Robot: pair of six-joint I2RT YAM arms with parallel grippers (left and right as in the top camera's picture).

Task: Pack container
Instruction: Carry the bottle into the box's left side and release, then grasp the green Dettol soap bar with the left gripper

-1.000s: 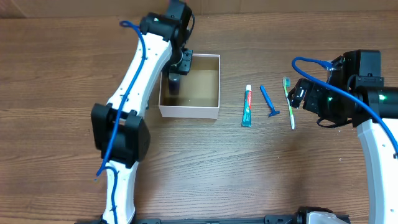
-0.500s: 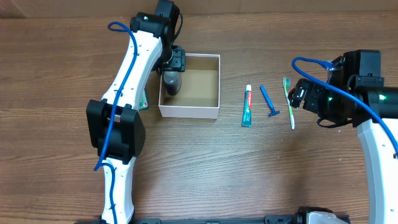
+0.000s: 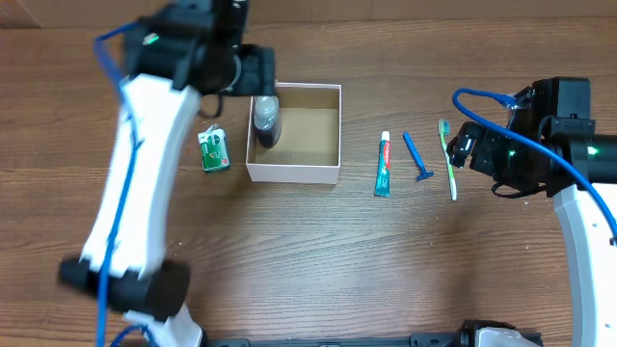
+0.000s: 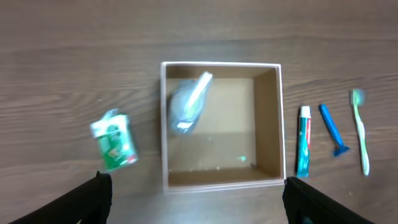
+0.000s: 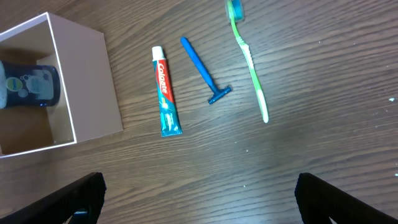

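Observation:
The container [image 3: 294, 172] is a white-walled square box with a brown inside, left of the table's middle. A dark bottle [image 3: 266, 121] lies inside against its left wall. My left gripper [image 4: 196, 202] is open and empty, high above the container [image 4: 221, 180] and the bottle [image 4: 186, 106]; overhead it is a blurred dark mass [image 3: 255, 82] at the box's back left corner. My right gripper [image 5: 202, 199] is open and empty over bare wood, near the toothpaste [image 5: 165, 90], blue razor [image 5: 202, 68] and green toothbrush [image 5: 249, 59].
A green packet [image 3: 214, 150] lies on the table left of the container. The toothpaste [image 3: 385, 165], razor [image 3: 416, 157] and toothbrush [image 3: 448, 159] lie side by side to the container's right. The right arm [image 3: 540, 135] stands at the right edge.
My left gripper has opened, leaving the dark bottle in the container, and has pulled up and away to the left. The green packet now shows. The right arm has not moved.

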